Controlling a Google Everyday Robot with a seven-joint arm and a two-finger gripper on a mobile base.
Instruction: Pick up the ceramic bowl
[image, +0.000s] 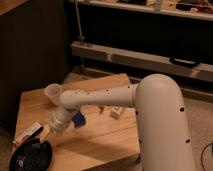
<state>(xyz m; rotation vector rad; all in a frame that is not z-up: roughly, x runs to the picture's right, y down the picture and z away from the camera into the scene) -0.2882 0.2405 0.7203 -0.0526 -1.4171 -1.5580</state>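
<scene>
The claw (50, 131) hangs near the far rim of the bowl (31, 156); whether it is open, I cannot tell. A slanted approach may push the glossy bowl off the counter (100, 142) corner.

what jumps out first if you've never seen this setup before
The bulky white robot arm dominates, reaching from the right across the wooden table. Its gripper hangs low at the table's front left, just up and right of the glossy black ceramic bowl at that corner. A small translucent cup stands behind the arm, toward the table's back left.
</scene>
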